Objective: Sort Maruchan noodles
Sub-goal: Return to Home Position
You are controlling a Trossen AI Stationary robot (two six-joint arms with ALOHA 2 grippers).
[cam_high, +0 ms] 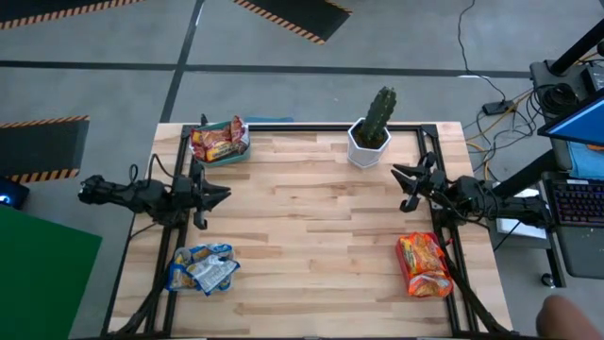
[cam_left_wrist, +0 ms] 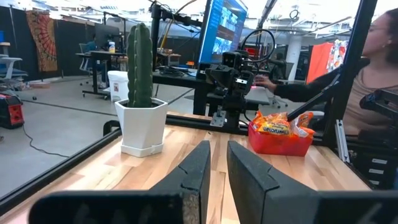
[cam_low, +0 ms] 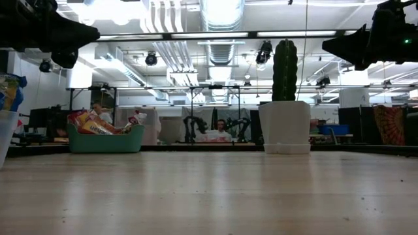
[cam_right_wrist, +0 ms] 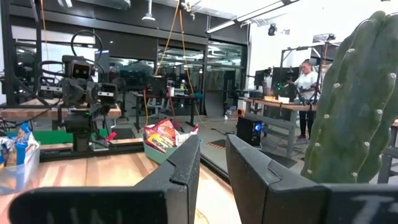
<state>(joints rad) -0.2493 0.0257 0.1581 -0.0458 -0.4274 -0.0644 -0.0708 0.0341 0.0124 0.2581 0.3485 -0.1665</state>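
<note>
The left pincer (cam_high: 219, 195) hovers at the left edge of the surface (cam_high: 311, 236), its fingers parted by a narrow gap and holding nothing. It sits between two groups of noodles. The red-silver packets (cam_high: 219, 142) lie in a green tray (cam_low: 104, 143) at the corner on the cactus side, and the blue packets (cam_high: 201, 269) are heaped in a clear tray (cam_right_wrist: 18, 177) at the other left corner. Both groups are well apart from it. The right pincer (cam_high: 401, 184) hangs at the right edge, likewise slightly spread and empty. It is near the cactus (cam_high: 380, 115) in its white pot (cam_high: 368, 146), with the orange packets (cam_high: 424, 264) in a red tray (cam_left_wrist: 280, 142) at the corner on its other side. Only the high view shows all three groups at once. The low view shows just the green tray's load, a sliver of the clear tray, the cactus and the arms overhead. The left wrist view adds a person (cam_left_wrist: 379, 68) seated beyond the red tray.
</note>
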